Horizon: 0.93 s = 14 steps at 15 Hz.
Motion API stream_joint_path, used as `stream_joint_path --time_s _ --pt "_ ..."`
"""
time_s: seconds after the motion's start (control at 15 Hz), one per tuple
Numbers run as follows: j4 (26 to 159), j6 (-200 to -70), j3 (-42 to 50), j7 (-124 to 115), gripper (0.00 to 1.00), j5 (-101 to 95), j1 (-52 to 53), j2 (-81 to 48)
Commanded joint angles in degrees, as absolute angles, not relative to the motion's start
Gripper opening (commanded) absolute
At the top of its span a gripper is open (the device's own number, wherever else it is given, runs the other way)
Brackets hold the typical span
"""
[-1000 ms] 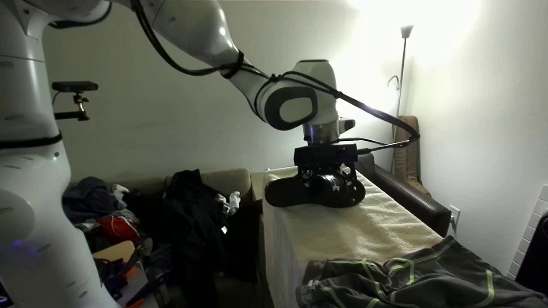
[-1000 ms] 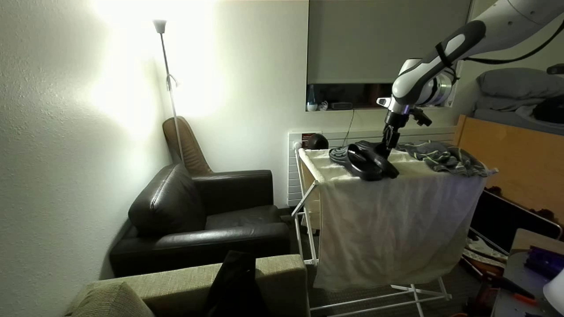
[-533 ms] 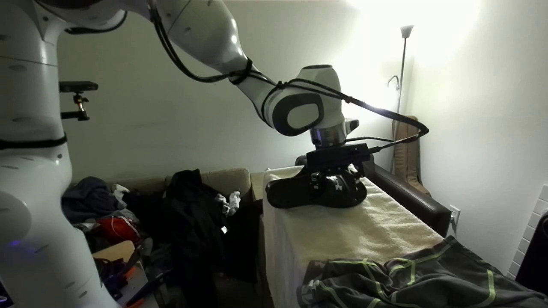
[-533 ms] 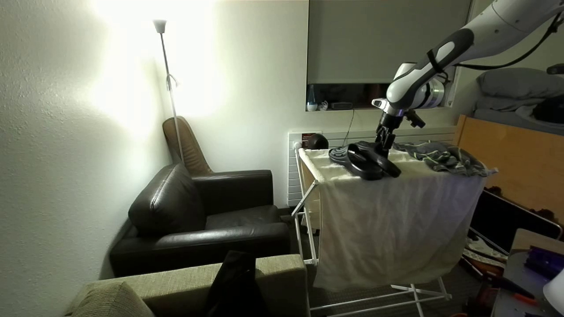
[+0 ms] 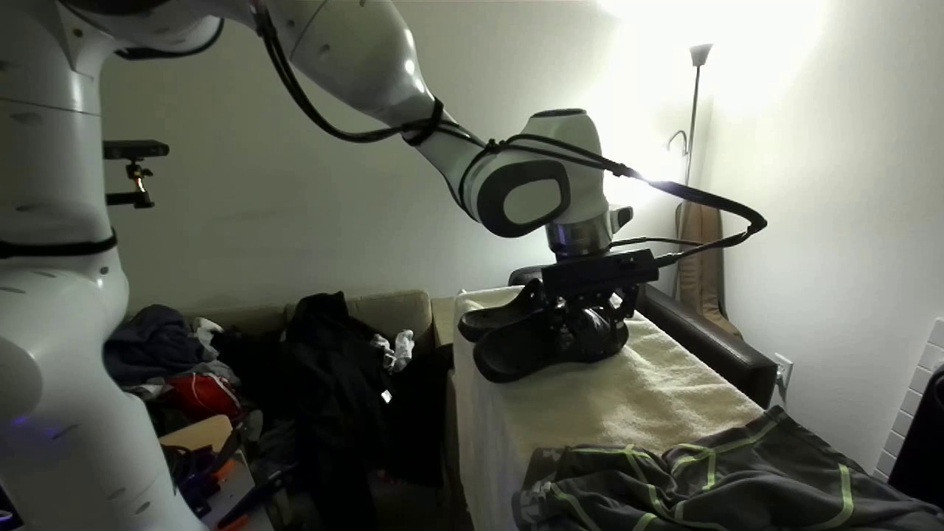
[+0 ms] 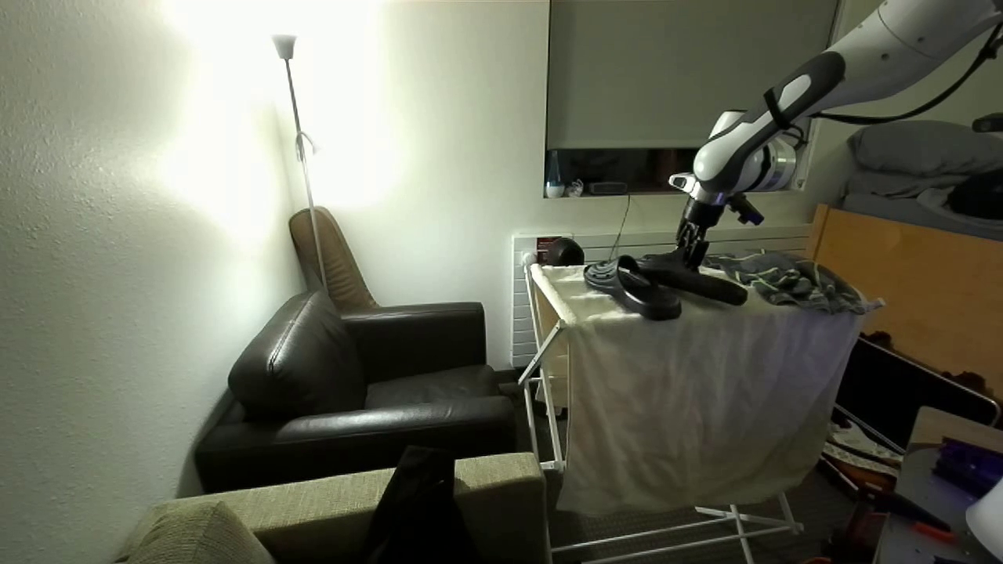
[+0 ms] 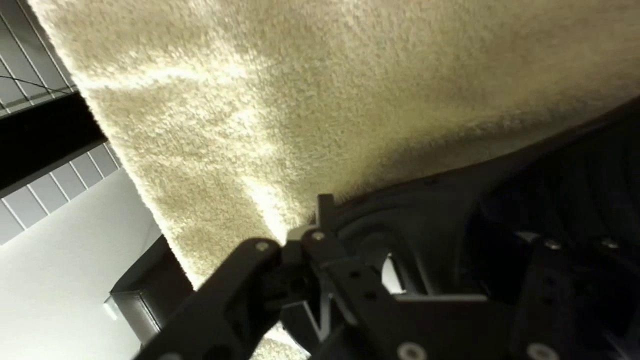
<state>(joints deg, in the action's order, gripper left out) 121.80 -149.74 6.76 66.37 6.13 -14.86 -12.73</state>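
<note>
Straddling the black near sandal (image 5: 516, 350): robot fingers (image 7: 326, 212) low above a drying rack (image 6: 541, 353) draped with a cream towel (image 5: 641, 394).
Left to right, in an exterior view, a clothes heap (image 5: 177, 354) and a black garment (image 5: 332, 391) lie along a sofa (image 5: 402, 310). On the towel, the far sandal (image 5: 493, 318) and near sandal show heel ends splayed, toe ends close together. The fingers stand apart with part of the near sandal between them; whether they clamp it cannot be told. Progress, as judged: the fingers are in place about it; no lift clear of the towel shows. The far sandal, close alongside, likely limits room. Farther right stands a dark armchair (image 5: 708, 358); near right, a grey garment (image 5: 693, 483) with green lines occupies the towel.
</note>
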Motion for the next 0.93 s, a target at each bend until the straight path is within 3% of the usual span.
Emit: stream_joint_path --time_s 0.0,0.27,0.87 --pt "120.3 -150.7 6.3 68.8 0.27 7.3 -16.9 -14.1" --pt "119.9 -150.5 6.4 68.2 0.04 7.7 -17.9 -14.3" --pt "119.2 -152.1 4.7 59.0 0.05 9.8 -14.3 -17.2"
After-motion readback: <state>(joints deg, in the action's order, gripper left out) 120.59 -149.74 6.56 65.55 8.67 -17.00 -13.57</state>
